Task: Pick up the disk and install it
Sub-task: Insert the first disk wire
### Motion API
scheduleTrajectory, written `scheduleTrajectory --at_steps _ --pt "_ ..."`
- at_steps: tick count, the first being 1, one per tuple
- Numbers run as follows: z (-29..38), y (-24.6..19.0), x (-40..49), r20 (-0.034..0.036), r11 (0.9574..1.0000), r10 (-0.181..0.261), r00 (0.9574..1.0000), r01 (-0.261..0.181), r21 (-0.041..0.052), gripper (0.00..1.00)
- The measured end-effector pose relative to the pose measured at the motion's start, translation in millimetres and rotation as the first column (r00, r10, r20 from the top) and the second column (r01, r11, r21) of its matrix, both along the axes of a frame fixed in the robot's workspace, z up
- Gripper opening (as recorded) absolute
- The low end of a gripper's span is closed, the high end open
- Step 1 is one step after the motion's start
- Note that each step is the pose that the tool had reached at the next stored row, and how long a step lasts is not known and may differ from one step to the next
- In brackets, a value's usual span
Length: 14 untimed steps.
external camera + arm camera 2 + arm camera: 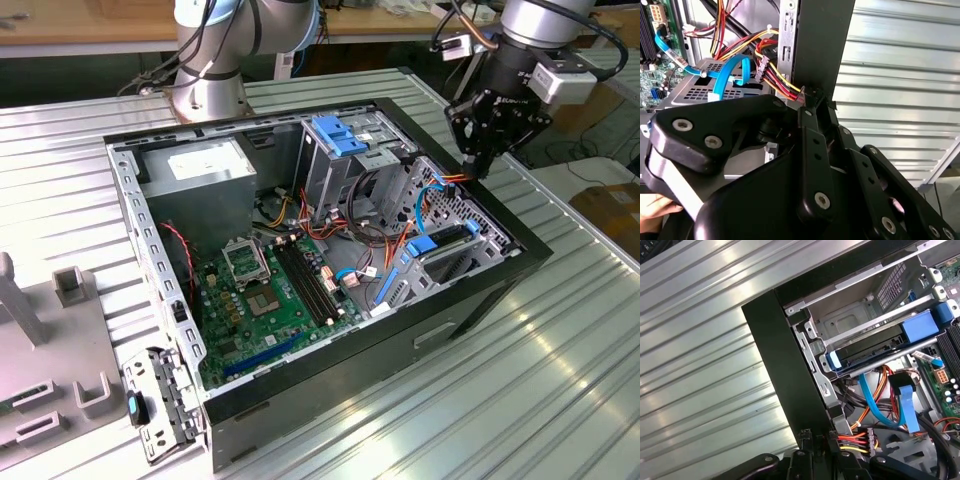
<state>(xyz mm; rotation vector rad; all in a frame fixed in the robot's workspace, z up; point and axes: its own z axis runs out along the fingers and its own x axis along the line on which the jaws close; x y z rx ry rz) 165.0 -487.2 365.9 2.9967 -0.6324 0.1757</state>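
The disk [445,243] lies flat in a slot of the metal drive cage at the open computer case's end on the exterior view's right. In the first wrist view the disk [867,347] is a dark slab with blue plastic rails at its ends. My gripper [478,168] hangs just above the case's black rim, beside that cage. Its fingers are shut on a bundle of wires. In both wrist views the gripper tips [812,100] [818,437] sit at the rim, around this bundle of red, yellow and black wires [855,442].
The case holds a green motherboard [270,290], a grey power-supply box [205,165] and a blue bracket [340,135] on the taller cage. Blue flat cables [902,407] loop near the disk. A second arm's base [210,70] stands behind the case. Grey fixtures [60,300] sit on the ribbed table.
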Motion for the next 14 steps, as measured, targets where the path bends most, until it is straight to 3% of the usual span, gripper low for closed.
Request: scheduleTrajectory --at_steps 1,5,6,7,8,10,11,12,13,14 --pt "-0.1 -0.1 0.0 0.0018 1.0000 0.000 1.0000 0.000 -0.0050 0.24" --pt "-0.2 1.0 -0.4 0.0091 1.0000 0.000 1.0000 0.000 -0.0062 0.24" --pt "-0.7 1.4 -4.3 0.0108 1.0000 0.000 0.9999 0.000 -0.0061 0.24" --pt "-1.1 2.1 -4.4 0.0127 0.9999 0.002 0.9999 -0.002 -0.0101 0.24" --pt "-1.6 5.1 -4.5 0.0169 0.9998 0.005 0.9998 -0.005 -0.0214 0.24" --pt "-1.6 11.7 -4.7 0.0179 0.9994 0.010 0.9998 -0.009 -0.0347 0.24" --pt "-1.7 15.3 -4.7 0.0179 0.9992 0.012 0.9998 -0.011 -0.0390 0.24" --pt "-1.8 15.3 -4.6 0.0183 0.9991 0.012 0.9998 -0.011 -0.0405 0.24" --pt "-1.6 15.5 -4.5 0.0205 0.9987 0.013 0.9997 -0.012 -0.0502 0.24" --pt "-1.7 15.4 -4.6 0.0257 0.9961 0.013 0.9996 -0.011 -0.0874 0.24"
